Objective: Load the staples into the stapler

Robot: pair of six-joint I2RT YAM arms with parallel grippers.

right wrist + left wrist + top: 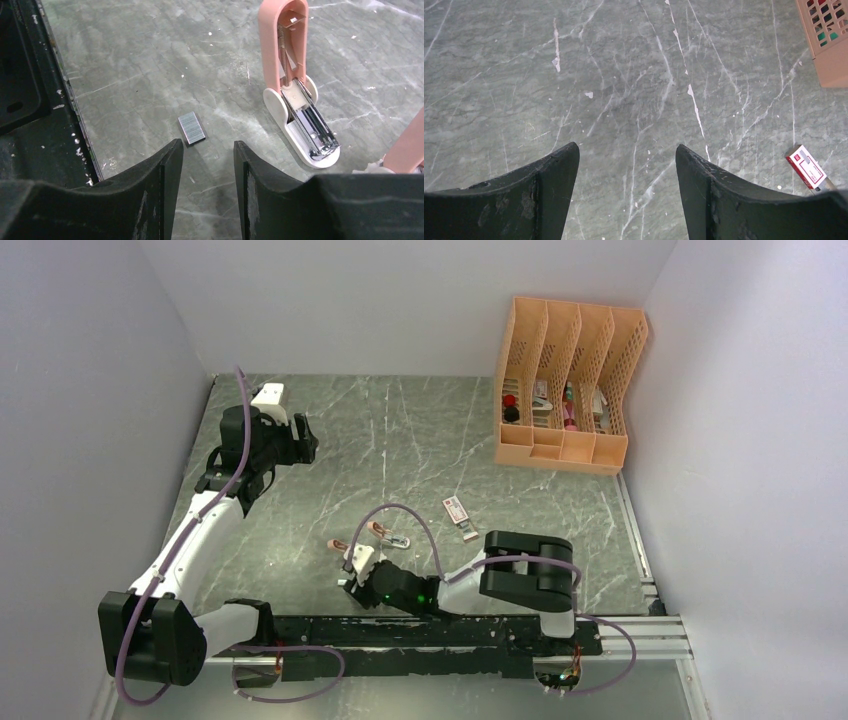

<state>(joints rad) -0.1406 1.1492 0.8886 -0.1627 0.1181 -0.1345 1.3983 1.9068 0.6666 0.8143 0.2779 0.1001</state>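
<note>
A short silvery strip of staples (191, 128) lies flat on the table just ahead of my right gripper (207, 145), which is open and holds nothing. To its right a salmon-pink stapler (295, 90) lies opened out, its lid swung back and its metal channel (312, 131) bare. In the top view two pink staplers (385, 533) (337, 545) lie beside my right gripper (350, 568). The red-and-white staples box (457, 509) sits further right, also showing as the box (806, 166) in the left wrist view. My left gripper (626, 150) hangs open and empty over bare table at the far left (300, 445).
An orange mesh desk organizer (565, 390) with small items stands at the back right, its corner (826, 40) in the left wrist view. A black rail (30, 100) runs along the near table edge, close to the left of the staple strip. Grey walls enclose the table.
</note>
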